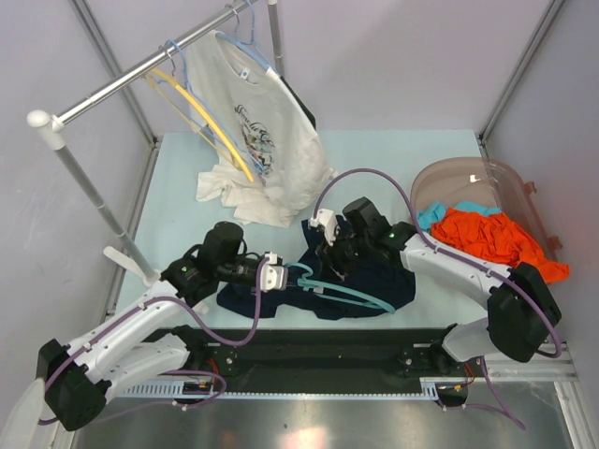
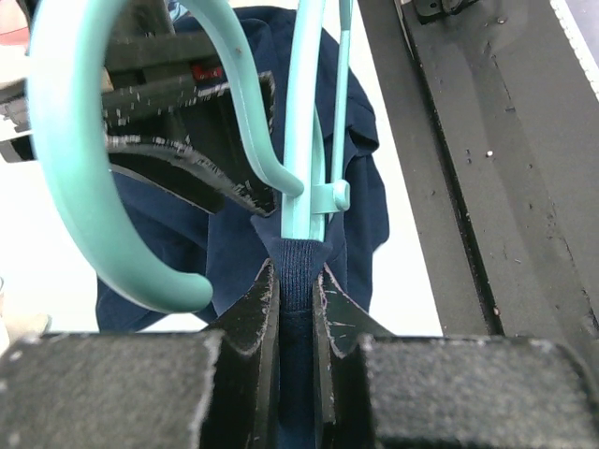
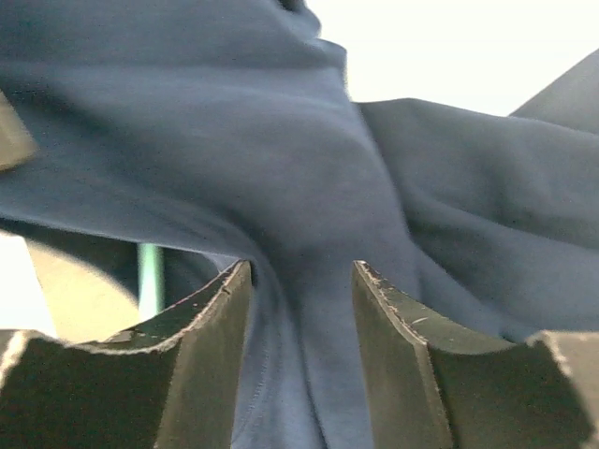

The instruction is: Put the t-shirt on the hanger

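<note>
The dark navy t-shirt [image 1: 379, 271] lies crumpled in the middle of the table. The teal hanger [image 1: 348, 293] lies across its front, with the hook end at my left gripper [image 1: 288, 274]. In the left wrist view that gripper [image 2: 297, 273] is shut on the shirt's ribbed collar [image 2: 298, 257], right below the hanger's neck [image 2: 304, 159]. The teal hook [image 2: 75, 178] curls to the left. My right gripper [image 1: 329, 254] is down on the shirt's far side. Its jaws [image 3: 301, 269] stand apart astride a raised fold of navy cloth [image 3: 309, 187], not pinched tight.
A clothes rail [image 1: 140, 67] at the back left carries a white printed t-shirt [image 1: 257, 140] and a yellow hanger [image 1: 211, 126]. A clear bin [image 1: 468, 173] at the right holds an orange garment [image 1: 496, 238]. A black strip [image 1: 328, 341] runs along the near edge.
</note>
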Action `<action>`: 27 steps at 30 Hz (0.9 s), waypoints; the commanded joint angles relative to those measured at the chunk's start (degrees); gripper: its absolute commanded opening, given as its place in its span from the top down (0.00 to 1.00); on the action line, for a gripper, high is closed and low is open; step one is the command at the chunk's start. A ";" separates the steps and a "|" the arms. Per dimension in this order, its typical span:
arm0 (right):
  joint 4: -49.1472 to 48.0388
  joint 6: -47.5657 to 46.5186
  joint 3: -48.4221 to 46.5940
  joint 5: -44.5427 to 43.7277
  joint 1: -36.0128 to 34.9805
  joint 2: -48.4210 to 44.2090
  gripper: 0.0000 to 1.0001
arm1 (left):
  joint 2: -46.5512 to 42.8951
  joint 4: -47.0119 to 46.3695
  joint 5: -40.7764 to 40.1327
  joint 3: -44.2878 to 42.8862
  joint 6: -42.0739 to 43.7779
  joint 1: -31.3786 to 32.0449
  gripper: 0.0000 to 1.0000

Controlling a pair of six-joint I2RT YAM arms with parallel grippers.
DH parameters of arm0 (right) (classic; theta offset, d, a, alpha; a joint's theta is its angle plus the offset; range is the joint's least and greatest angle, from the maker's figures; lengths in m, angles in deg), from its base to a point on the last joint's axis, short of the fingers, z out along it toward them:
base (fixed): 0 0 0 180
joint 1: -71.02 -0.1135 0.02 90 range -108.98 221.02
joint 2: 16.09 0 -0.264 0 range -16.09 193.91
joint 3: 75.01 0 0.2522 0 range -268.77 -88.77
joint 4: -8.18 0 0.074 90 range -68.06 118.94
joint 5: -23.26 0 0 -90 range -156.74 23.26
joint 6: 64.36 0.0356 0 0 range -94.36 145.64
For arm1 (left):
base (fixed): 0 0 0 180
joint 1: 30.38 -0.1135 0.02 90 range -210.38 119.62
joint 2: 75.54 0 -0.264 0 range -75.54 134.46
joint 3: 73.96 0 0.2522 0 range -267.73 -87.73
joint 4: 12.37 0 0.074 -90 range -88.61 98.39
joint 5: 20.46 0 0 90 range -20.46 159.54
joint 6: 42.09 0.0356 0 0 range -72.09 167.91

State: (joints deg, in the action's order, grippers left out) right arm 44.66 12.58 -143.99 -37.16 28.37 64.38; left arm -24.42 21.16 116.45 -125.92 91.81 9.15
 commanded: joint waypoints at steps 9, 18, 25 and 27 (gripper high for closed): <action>-3.21 1.63 7.40 -0.87 -1.29 -5.57 0.40 | -1.63 -7.20 2.39 -2.41 -7.33 0.29 1.00; 4.43 0.76 8.55 6.25 13.45 -13.39 0.20 | -1.37 -8.25 1.51 -2.59 -13.20 -0.59 1.00; 16.89 -7.58 3.48 13.04 38.92 -16.93 0.16 | 6.95 -14.76 -9.28 -4.78 -28.76 -1.91 1.00; 20.76 -9.61 0.75 15.76 44.38 -15.70 0.16 | 10.65 -13.62 -15.61 -8.11 -32.90 -2.78 1.00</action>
State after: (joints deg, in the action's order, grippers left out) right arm 56.05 8.71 -137.26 -28.31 64.52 47.55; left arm -19.11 11.81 110.64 -128.02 70.28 7.69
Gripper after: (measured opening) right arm 0.840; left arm 0.146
